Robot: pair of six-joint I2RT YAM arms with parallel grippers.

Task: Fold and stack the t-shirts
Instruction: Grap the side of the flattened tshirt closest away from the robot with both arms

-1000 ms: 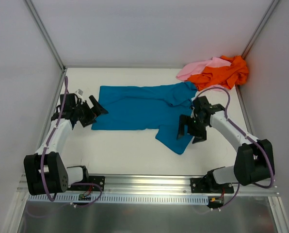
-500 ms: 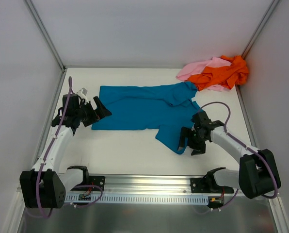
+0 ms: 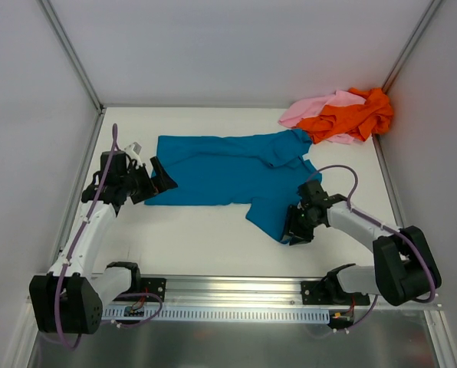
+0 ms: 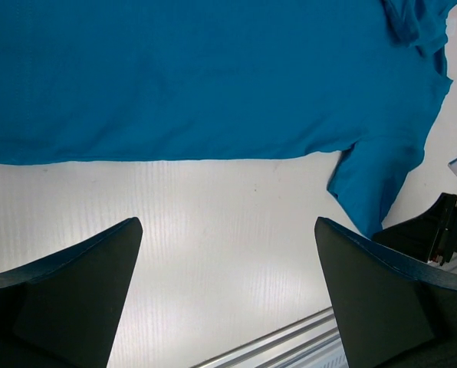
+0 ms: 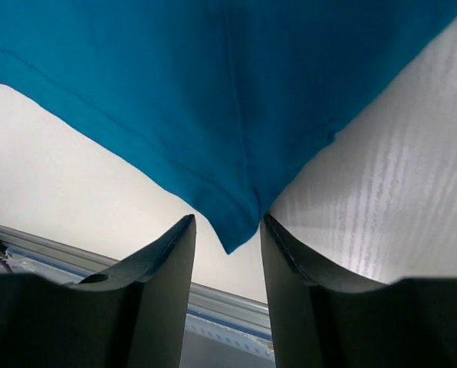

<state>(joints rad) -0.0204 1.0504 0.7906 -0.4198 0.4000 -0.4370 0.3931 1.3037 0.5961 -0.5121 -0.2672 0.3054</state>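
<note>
The teal-blue t-shirt [image 3: 228, 172] lies spread flat mid-table, one sleeve [image 3: 278, 218] pointing toward the near edge. My right gripper [image 3: 296, 230] is low over that sleeve's tip. In the right wrist view the teal-blue t-shirt [image 5: 228, 92] has its corner between the narrowed jaws of my right gripper [image 5: 227, 222]. The cloth touches one finger, and a gap remains at the other. My left gripper [image 3: 156, 181] hovers wide open at the shirt's left hem. In the left wrist view my left gripper [image 4: 227, 226] is over bare table beside the teal-blue t-shirt [image 4: 213, 77]. The orange t-shirt [image 3: 351, 115] and pink t-shirt [image 3: 317, 107] lie crumpled in the back right corner.
White walls and metal posts close in the white table [image 3: 198, 238] on three sides. An aluminium rail [image 3: 236, 287] carrying both arm bases runs along the near edge. The orange and pink heap touches the teal shirt's far right corner.
My right gripper has moved down and toward the near edge onto the sleeve tip, and its jaws have narrowed. My left gripper has shifted slightly right toward the hem.
</note>
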